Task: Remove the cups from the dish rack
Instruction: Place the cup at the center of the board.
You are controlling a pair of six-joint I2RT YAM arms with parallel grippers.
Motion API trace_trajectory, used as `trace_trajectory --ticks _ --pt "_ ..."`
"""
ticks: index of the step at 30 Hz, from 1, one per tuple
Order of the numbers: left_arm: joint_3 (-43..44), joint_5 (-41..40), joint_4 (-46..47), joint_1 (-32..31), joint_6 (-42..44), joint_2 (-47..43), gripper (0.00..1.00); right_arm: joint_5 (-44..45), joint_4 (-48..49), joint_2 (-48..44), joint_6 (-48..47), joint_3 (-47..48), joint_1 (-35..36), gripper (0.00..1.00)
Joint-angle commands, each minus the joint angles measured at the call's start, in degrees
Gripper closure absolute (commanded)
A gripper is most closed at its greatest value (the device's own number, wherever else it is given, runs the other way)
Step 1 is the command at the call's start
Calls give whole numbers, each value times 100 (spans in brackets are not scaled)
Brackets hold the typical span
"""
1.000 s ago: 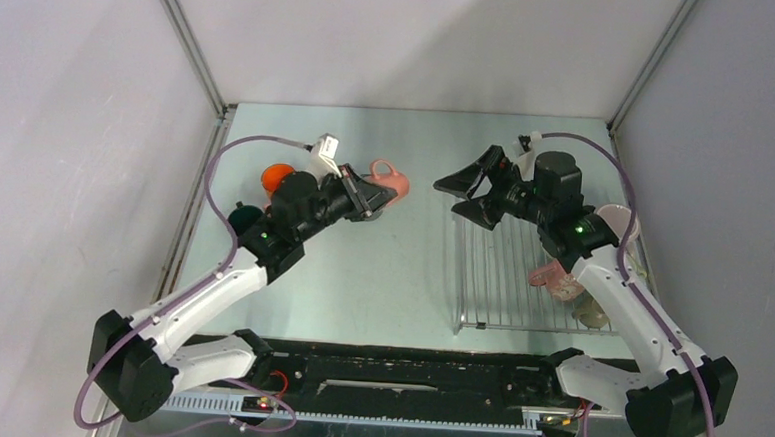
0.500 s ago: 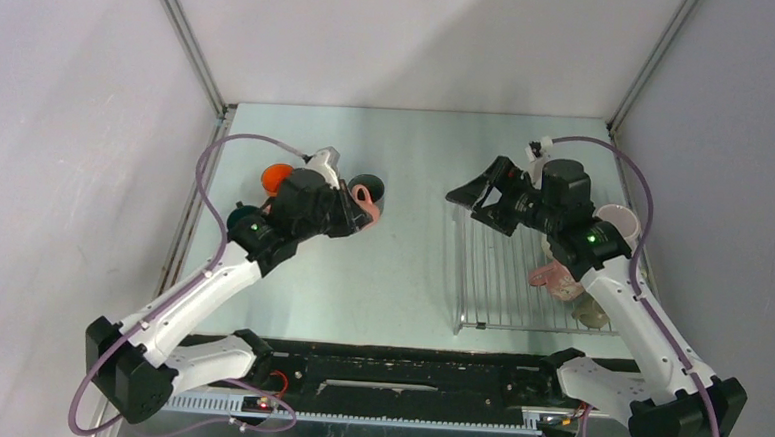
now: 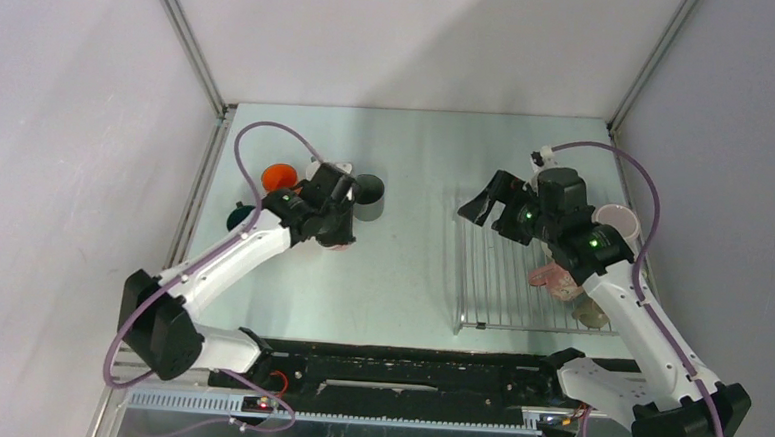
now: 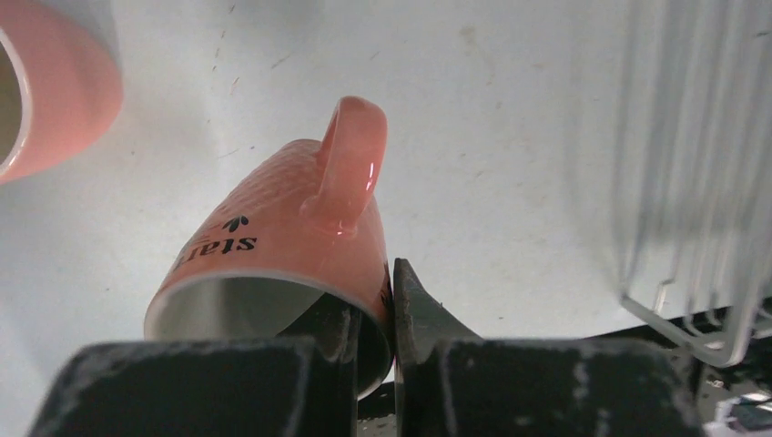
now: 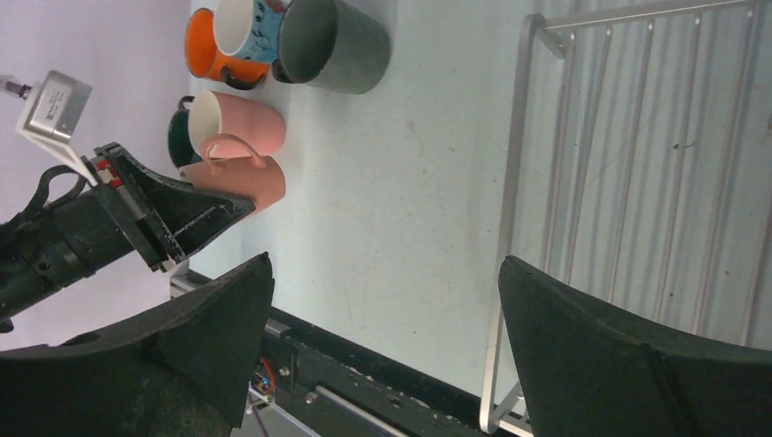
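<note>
— What is underneath everything?
— A pale green worktop (image 3: 411, 270), matt, with small dark scuffs (image 4: 225, 58) visible close up.
— And around it?
— Plain white panels: a back wall (image 3: 423, 40), a left wall (image 3: 56, 161) and a right wall (image 3: 738, 147). Aluminium posts (image 3: 188, 40) slant up from the far corners.
— The near edge?
— A black rail (image 3: 405, 380) runs across it, with a pale slotted strip (image 3: 194, 403) just below at the left.
</note>
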Motion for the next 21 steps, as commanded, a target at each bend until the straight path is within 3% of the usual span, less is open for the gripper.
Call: trace_trajectory --ticks 1,21 --pt "612 -488 -265 76 255 350 100 297 -150 -37 -293 29 84 0" --pt "1071 -132 -323 793 684 2037 100 254 -235 -19 -494 28 106 0"
